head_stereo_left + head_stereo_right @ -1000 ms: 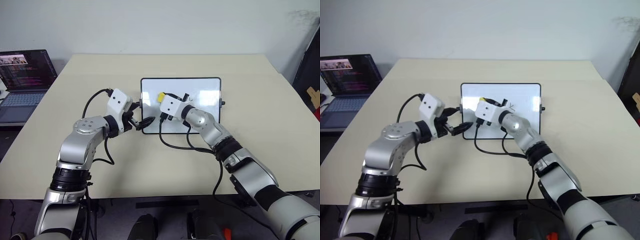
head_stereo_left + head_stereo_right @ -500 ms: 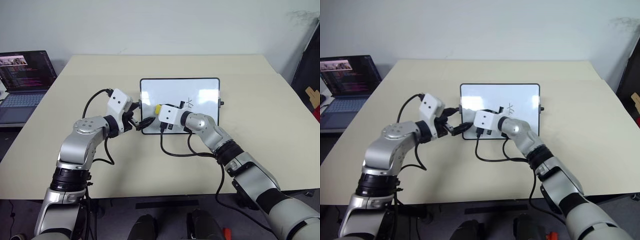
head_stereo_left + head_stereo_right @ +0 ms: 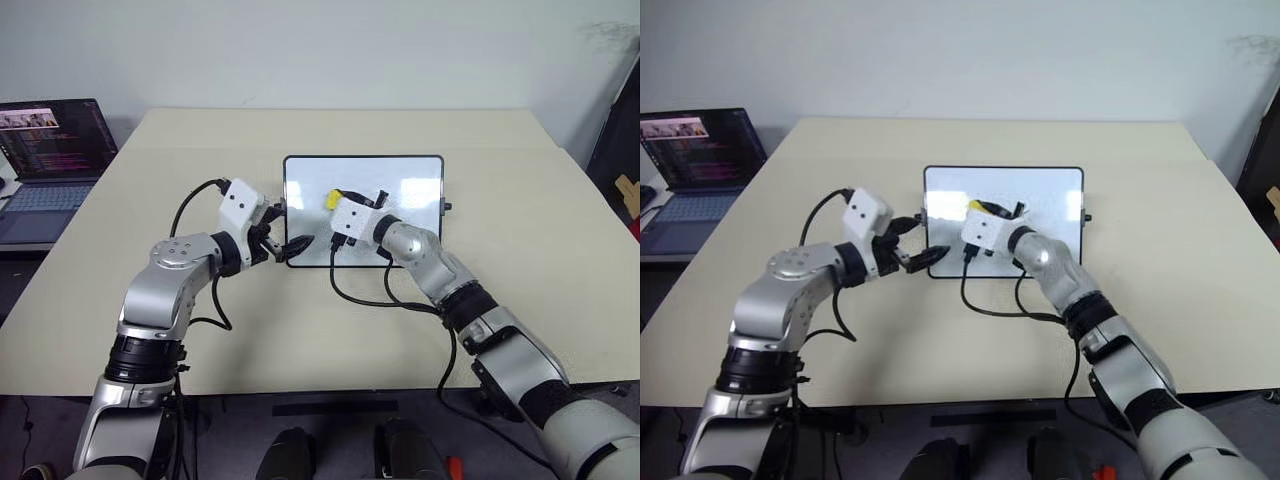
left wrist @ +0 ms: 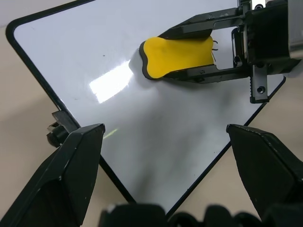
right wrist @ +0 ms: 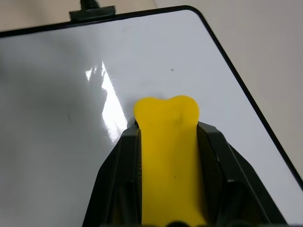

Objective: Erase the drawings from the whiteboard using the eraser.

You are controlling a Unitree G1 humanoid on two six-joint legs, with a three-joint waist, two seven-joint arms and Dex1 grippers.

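At the far left, an open dark laptop [image 3: 50, 160] with a lit screen sits beside the beige table [image 3: 150, 350]. Next comes the left gripper [image 3: 283, 246], its two black fingers [image 4: 71, 175] spread apart and holding nothing, poised at the near left corner of the small glossy whiteboard with a thin black frame [image 3: 400, 175]. Over the board's middle, the right gripper [image 3: 335, 200] is clamped on the small yellow eraser with a black underside [image 4: 177, 56], which sticks out past the fingertips with its black side against the white surface. A small dark stroke of the drawings [image 4: 215, 45] peeks out just beside the eraser.
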